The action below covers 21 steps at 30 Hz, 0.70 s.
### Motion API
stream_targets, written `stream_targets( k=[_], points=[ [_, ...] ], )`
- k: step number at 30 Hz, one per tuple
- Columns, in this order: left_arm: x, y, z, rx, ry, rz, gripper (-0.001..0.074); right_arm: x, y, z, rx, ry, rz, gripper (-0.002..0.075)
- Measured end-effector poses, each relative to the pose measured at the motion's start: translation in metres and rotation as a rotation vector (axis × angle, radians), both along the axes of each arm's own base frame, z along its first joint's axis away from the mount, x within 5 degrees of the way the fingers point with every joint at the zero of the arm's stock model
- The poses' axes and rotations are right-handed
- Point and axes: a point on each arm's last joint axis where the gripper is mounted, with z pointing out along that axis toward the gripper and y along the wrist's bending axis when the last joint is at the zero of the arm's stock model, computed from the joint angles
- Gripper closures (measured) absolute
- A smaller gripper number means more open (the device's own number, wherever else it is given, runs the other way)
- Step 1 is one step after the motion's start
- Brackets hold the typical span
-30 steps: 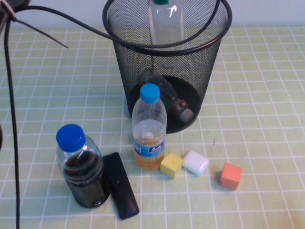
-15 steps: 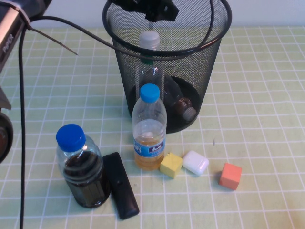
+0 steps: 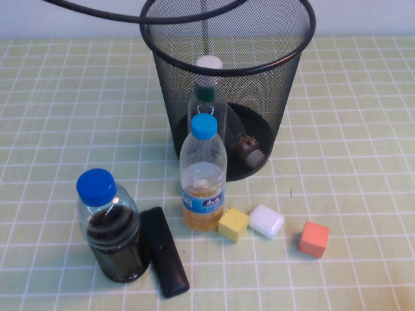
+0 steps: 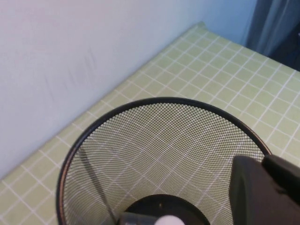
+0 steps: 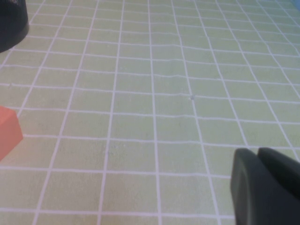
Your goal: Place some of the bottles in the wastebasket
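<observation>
The black wire-mesh wastebasket [image 3: 295, 61] stands at the back middle of the table. The taller clear bottle with a white cap [image 3: 209, 63] and green neck band stands upright inside it, free of any gripper. The small bottle with a brownish neck [image 3: 245, 144] lies on the basket floor beside it. My left gripper [image 4: 262, 187] hangs above the basket's open mouth [image 4: 140, 105], out of the high view, with the white cap [image 4: 169, 220] far below it. My right gripper [image 5: 265, 183] hovers low over bare table, holding nothing that shows.
In front of the basket stand a blue-capped bottle with orange liquid [image 3: 203, 175] and a blue-capped bottle with dark liquid [image 3: 111, 227]. A black remote [image 3: 164, 251], yellow cube [image 3: 233, 223], white case [image 3: 266, 220] and orange cube [image 3: 314, 238] lie nearby. A black cable [image 3: 97, 10] crosses the top.
The taller bottle went from held above the rim down into the basket and now stands there. The left gripper and arm lifted out of the high view.
</observation>
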Motion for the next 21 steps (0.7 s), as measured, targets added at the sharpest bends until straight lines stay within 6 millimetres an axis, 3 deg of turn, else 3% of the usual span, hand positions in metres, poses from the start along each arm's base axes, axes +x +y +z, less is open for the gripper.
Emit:
stream_targets(
  k=[6,11,13,16,21],
  points=[
    [-0.080,0.042,0.052,0.039,-0.146,0.048,0.0735,0.000,0.000,0.000,0.000,0.000,0.000,0.0734],
    [-0.150,0.079,0.066,0.057,-0.207,0.126,0.0736,0.000,0.000,0.000,0.000,0.000,0.000,0.0734],
    [-0.176,0.094,0.061,0.068,-0.227,0.166,0.0736,0.000,0.000,0.000,0.000,0.000,0.000,0.0734],
    [-0.206,0.111,0.038,0.067,-0.240,0.214,0.0736,0.000,0.000,0.000,0.000,0.000,0.000,0.0734],
    [-0.254,0.134,-0.022,-0.013,-0.278,0.268,0.0736,0.000,0.000,0.000,0.000,0.000,0.000,0.0734]
  ],
)
